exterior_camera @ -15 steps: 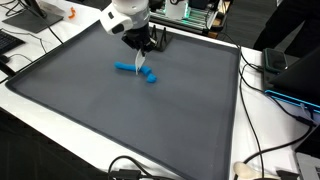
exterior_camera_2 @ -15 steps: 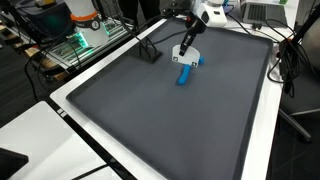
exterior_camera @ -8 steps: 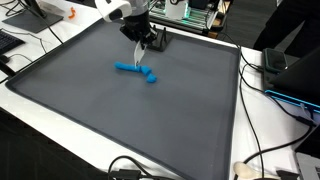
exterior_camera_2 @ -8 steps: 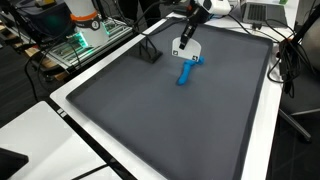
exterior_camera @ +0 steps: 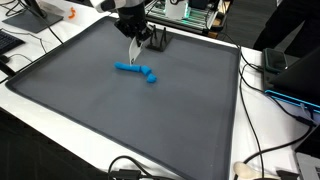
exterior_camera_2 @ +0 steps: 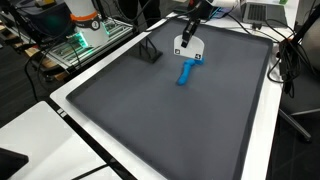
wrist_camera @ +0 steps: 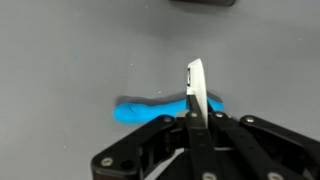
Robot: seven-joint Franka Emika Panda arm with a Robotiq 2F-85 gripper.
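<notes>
Blue elongated object (exterior_camera: 135, 71) lies flat on the dark mat (exterior_camera: 120, 115), toward its far side. It rests bare on the surface and inside no container; no bin, tray or bowl is visible on the mat in any view. Gripper (exterior_camera: 136, 46) hangs directly above the object and apart from it, with its jaws pressed together and a thin white blade between them. The wrist view shows the white blade between the closed black fingers in front of the object. Risk assessment: a descent with the jaws in this state would likely drive the blade onto the object rather than around it, cutting into it where it lies. The object is slim and low, so a misaligned approach could pinch one end only and let it pivot or slip out. Black stand (exterior_camera_2: 150, 50) sits near the object toward the mat's edge; a sideways sweep of the arm could strike it. Cables (exterior_camera: 258, 158) on the white table (exterior_camera: 255, 100) lie well apart from the object.
</notes>
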